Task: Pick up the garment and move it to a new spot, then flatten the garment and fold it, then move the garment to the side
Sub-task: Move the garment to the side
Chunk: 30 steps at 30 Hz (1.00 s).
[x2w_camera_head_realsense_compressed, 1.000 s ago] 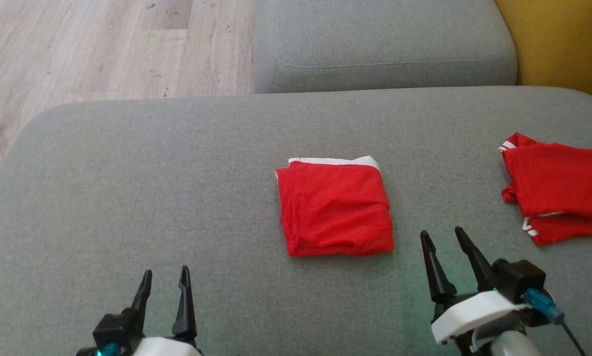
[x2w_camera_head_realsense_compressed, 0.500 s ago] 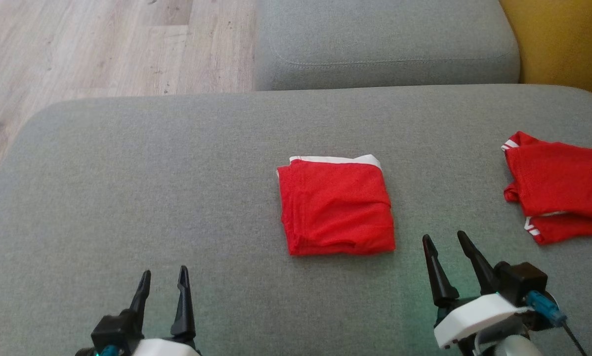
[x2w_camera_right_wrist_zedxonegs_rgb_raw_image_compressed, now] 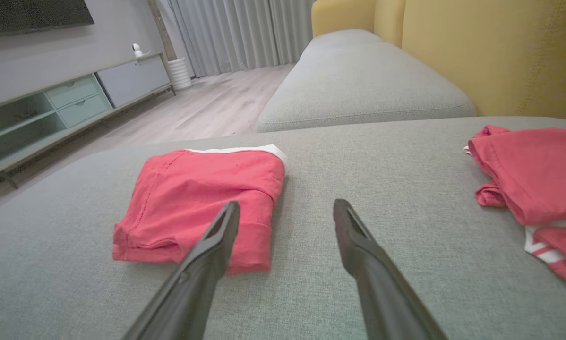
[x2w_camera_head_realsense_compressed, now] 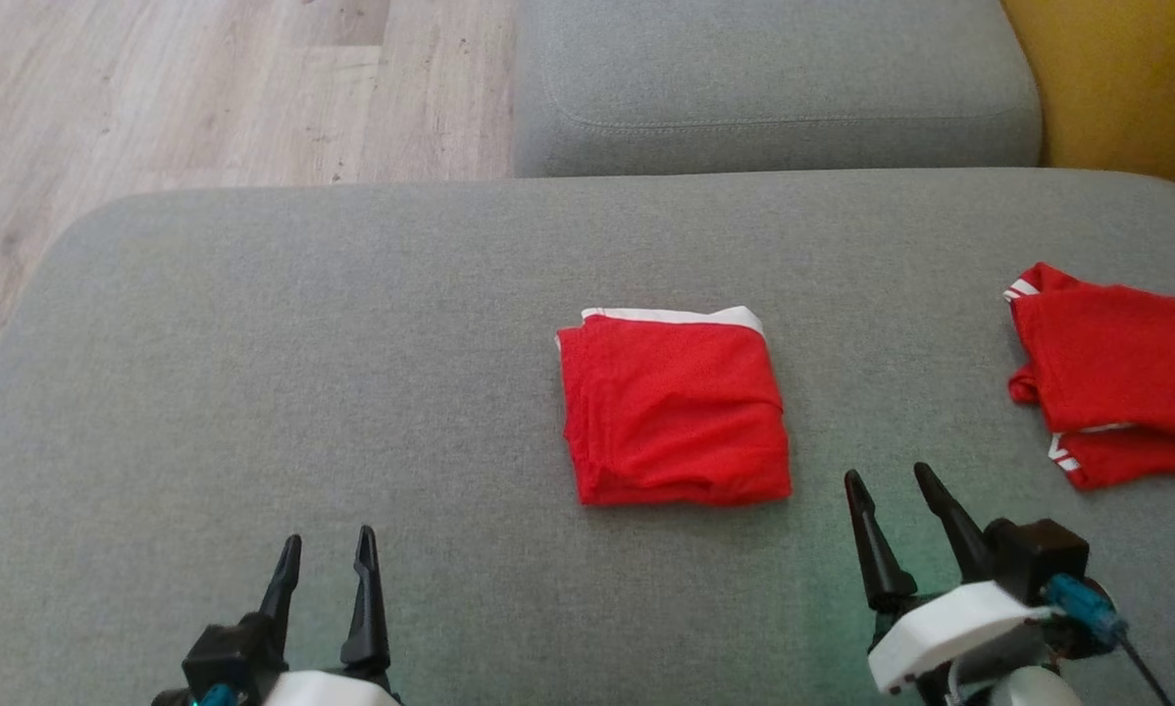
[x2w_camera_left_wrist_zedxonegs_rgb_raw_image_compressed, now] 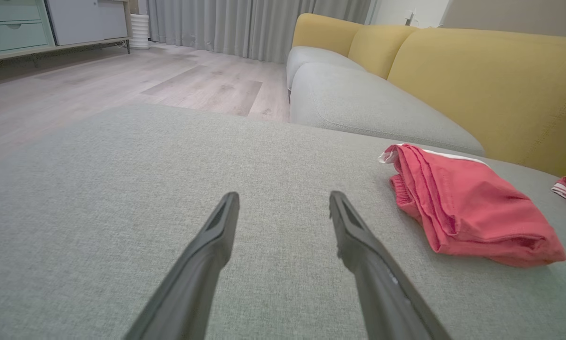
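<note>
On the sofa, the garment lay folded; left pincer and right pincer stood apart, empty. Pinching one layer could unfold it.

A bright red folded garment, edged along its far side with a white band, lies mid-way across a plain heather-grey sofa seat. At the seat's right edge, a second red garment carries thin white stripes. Beyond the seat, the backrest is mustard yellow and the floor pale wood-grain. The left gripper and right gripper have black fingers, white housings and teal plugs.
</note>
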Motion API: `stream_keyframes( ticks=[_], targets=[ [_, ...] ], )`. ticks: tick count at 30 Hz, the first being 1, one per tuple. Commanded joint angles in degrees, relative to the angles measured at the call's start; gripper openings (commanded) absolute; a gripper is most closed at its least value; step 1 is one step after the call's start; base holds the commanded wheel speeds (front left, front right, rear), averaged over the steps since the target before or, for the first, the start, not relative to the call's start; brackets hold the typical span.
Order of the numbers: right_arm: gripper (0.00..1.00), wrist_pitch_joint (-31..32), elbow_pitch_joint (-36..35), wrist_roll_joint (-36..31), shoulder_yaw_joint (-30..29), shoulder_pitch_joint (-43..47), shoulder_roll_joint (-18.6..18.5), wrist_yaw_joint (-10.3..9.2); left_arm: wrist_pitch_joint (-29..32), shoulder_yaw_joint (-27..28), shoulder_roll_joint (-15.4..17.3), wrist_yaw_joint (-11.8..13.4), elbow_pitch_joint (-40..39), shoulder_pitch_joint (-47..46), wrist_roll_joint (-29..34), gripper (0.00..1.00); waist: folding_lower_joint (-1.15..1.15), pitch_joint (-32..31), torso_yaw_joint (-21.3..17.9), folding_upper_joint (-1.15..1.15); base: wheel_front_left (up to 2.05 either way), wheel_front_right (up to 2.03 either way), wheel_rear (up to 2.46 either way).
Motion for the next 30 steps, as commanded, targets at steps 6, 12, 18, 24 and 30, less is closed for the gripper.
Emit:
stream_keyframes(
  ticks=[6,12,18,24,30],
  targets=[
    [1.0,4.2,-2.8,-2.2,-1.1,-5.4,0.0,0.2,-0.7,1.7,-0.1,-0.4,-0.9,-2.2,0.9,1.0,0.0,0.4,1.4,0.0,0.0,0.0,0.0],
    [1.0,13.1,-0.8,-3.9,-4.2,-12.1,0.0,0.2,-0.7,1.4,-0.9,-0.9,-0.5,-2.6,1.3,1.0,0.0,1.4,3.9,0.0,0.0,0.0,0.0],
    [1.0,23.6,5.4,-2.6,-7.6,-19.3,0.0,0.2,-0.7,1.2,-2.1,-1.7,0.1,-3.3,2.0,1.0,0.0,3.5,7.8,0.0,0.0,0.0,0.0],
    [1.0,28.0,11.3,-0.5,-8.9,-23.0,-1.0,0.2,-0.7,1.7,-3.0,-2.3,0.9,-4.2,2.7,1.0,0.0,5.9,10.9,0.0,0.0,0.0,0.0],
    [1.0,30.3,16.4,0.6,-8.7,-25.3,-2.0,0.2,-0.7,2.5,-3.7,-3.1,1.3,-5.0,3.5,1.0,0.0,7.8,12.4,0.0,0.0,0.0,0.0]
  ],
)
